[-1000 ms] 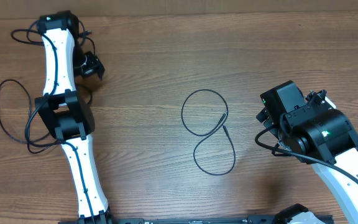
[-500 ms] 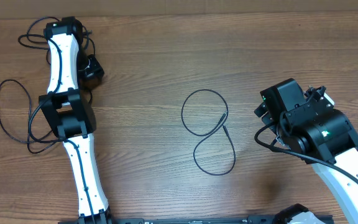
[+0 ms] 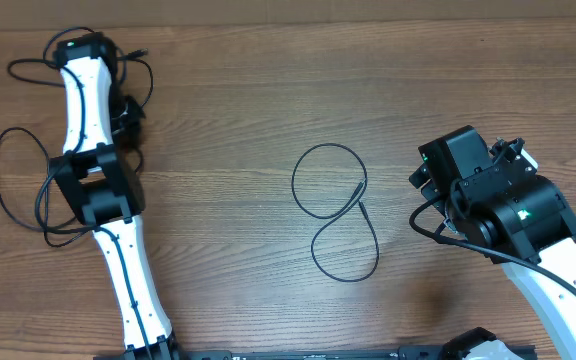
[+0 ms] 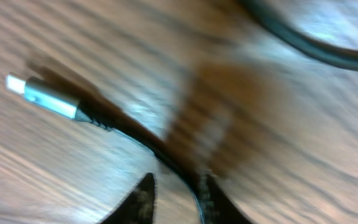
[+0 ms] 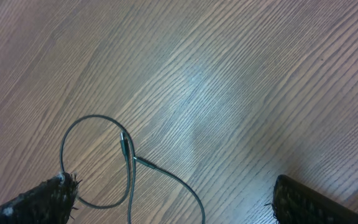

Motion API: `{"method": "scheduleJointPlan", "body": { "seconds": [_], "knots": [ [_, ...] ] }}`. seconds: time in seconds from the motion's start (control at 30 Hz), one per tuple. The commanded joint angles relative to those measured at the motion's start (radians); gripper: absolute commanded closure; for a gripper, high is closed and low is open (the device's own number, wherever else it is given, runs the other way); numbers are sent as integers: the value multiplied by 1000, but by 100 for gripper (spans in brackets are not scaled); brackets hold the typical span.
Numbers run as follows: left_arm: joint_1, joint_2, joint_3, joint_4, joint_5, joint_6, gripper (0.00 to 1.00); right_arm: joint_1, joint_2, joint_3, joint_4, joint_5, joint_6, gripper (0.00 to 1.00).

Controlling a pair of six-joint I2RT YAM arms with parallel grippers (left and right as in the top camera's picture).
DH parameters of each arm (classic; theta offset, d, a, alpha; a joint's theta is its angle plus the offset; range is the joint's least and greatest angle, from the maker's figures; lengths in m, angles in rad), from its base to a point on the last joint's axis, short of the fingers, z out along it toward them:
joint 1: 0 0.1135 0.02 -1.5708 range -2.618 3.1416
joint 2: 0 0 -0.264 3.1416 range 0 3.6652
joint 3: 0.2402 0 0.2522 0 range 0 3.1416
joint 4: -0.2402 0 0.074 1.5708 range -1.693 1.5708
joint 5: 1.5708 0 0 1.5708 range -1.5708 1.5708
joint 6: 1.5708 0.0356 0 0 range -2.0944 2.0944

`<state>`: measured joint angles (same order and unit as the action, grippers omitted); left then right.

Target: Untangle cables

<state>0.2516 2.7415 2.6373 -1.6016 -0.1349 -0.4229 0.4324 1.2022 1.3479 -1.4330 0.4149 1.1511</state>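
Two thin black cables are counted. The central cable [image 3: 340, 214] is laid in a figure-eight at mid-table. The second cable [image 4: 129, 132], silver-plugged, is found at the far left, passed between the nearly closed fingers of the outstretched left gripper [image 4: 176, 199]. It is not yet pinched. The right gripper [image 5: 173, 202] is held spread wide at the right.
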Motion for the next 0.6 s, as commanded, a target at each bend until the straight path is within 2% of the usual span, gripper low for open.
{"method": "scheduleJointPlan", "body": {
  "seconds": [0.0, 0.43, 0.57],
  "knots": [
    [37, 12, 0, -15, -34, -11, 85, -3, -14, 2, 2, 2, -5, 0],
    [157, 11, 3, -36, -29, -11, 93, -3, -14, 2, -4, 2, -5, 0],
    [183, 11, 60, -85, -21, 0, 96, -3, -14, 2, -1, 2, -5, 0]
  ]
}}
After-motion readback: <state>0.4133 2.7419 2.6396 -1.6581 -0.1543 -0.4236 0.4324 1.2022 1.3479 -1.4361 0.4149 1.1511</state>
